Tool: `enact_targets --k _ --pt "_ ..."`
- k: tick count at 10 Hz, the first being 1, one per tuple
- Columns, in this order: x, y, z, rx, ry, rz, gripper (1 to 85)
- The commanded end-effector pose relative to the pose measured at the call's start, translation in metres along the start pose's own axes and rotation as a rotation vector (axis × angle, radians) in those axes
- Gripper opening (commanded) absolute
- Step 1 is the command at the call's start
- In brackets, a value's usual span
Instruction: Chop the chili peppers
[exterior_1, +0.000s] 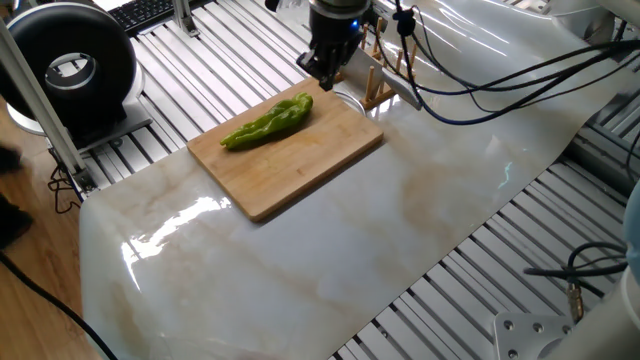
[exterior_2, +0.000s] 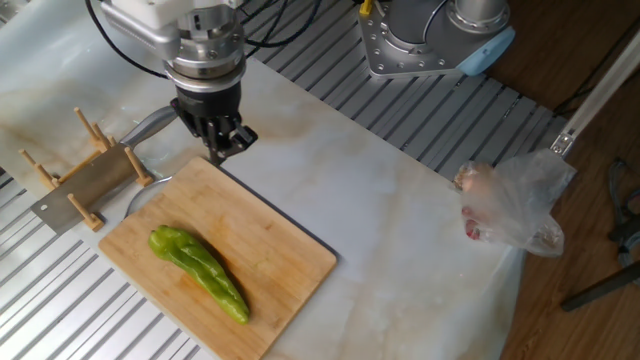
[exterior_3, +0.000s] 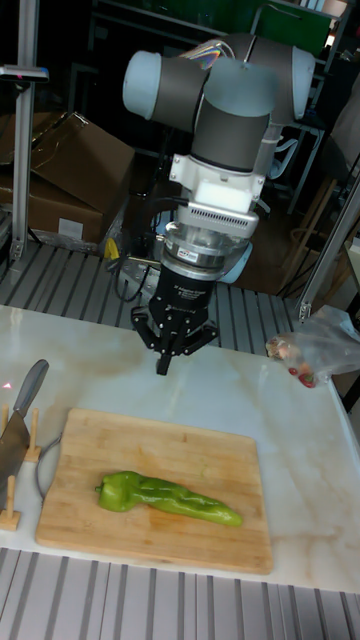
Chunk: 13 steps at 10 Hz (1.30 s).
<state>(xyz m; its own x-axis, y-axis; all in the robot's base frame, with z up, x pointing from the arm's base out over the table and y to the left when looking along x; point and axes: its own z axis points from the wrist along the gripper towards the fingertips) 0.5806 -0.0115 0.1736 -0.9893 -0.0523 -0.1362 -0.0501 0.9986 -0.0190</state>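
In one fixed view, a wooden cutting board (exterior_1: 290, 152) lies at an angle on a pale marble-patterned table sheet (exterior_1: 400, 230), and a single whole chili pepper (exterior_1: 268, 121), light green and wrinkled, lies along the board's far left edge with its tapered tip pointing left. The gripper (exterior_1: 325, 80) hangs from above just past the board's far corner, near the pepper's thick end without touching it; its dark fingers look drawn close together and hold nothing. A small wooden knife rack (exterior_1: 380, 85) stands just right of the gripper. In the other fixed view, seen from the opposite side, the board (exterior_2: 260, 250) sits at lower left with the pepper (exterior_2: 198, 272) lying diagonally on its near left part, thick end toward the far left. The gripper (exterior_2: 222, 150) points down over the table just beyond the board's far edge, well clear of the pepper, fingers nearly together and empty. The rack (exterior_2: 95, 165) holds a cleaver (exterior_2: 85, 185) left of the board, and a clear plastic bag (exterior_2: 510, 205) rests at the table's right edge. In the tall fixed view, the arm faces the camera and the gripper (exterior_3: 165, 362) hovers above the marble behind the board (exterior_3: 200, 445), jaws nearly closed on nothing. The pepper (exterior_3: 165, 497) lies across the board's near half, tip pointing right; the cleaver's handle (exterior_3: 28, 390) shows at far left.
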Motion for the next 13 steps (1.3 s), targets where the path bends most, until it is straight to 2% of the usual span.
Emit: enact_targets --k 1,2,3,4,6,7,8,9,11,13 --pt "-0.008 -0.030 0.020 0.060 -0.033 -0.033 1.3" --pt "-0.009 -0.032 0.022 0.068 -0.041 -0.021 1.3" --pt "-0.007 -0.023 0.021 0.030 -0.034 -0.005 1.3" --pt "0.001 -0.013 0.021 -0.010 -0.005 0.022 1.3" --pt "0.014 -0.028 0.018 0.043 0.042 -0.012 1.3" --pt "0.024 -0.023 0.011 0.026 0.071 -0.020 1.3" --pt "0.035 -0.032 -0.001 0.055 0.102 -0.033 1.3" --pt "0.041 -0.039 -0.009 0.077 0.113 -0.045 1.3" --pt "0.045 -0.045 -0.011 0.103 0.134 -0.055 1.3" --pt "0.045 -0.035 -0.007 0.087 0.155 -0.059 1.3"
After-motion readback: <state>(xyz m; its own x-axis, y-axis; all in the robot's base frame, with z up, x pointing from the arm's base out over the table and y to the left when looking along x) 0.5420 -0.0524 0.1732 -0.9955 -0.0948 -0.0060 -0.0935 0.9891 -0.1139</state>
